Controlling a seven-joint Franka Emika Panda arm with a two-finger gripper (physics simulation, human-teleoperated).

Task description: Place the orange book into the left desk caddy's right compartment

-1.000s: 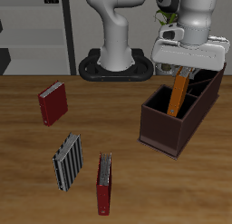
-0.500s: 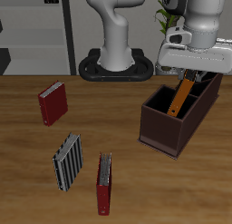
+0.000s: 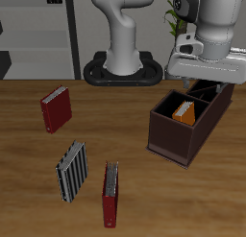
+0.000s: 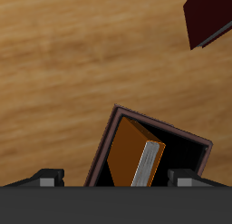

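Observation:
The orange book (image 3: 186, 111) leans tilted inside the front bin of the dark maroon left desk caddy (image 3: 173, 135), its top edge below the rim. My gripper (image 3: 202, 82) hangs above the caddy, open and holding nothing. In the wrist view the orange book (image 4: 134, 155) with its pale spine lies in the bin, framed by the caddy's wall (image 4: 102, 146). My fingertips (image 4: 51, 180) stand wide apart on either side, clear of the book. No second caddy shows.
A dark red book (image 3: 56, 107) stands toward the table's far side and shows in the wrist view (image 4: 210, 17). A grey-striped book (image 3: 71, 170) and another dark red book (image 3: 111, 194) stand near the front edge. The robot's base (image 3: 123, 68) is at the back.
The orange book was held upright in my gripper over the caddy. It has since left the fingers and dropped into the bin, leaning. The gripper has shifted slightly toward the caddy's far end.

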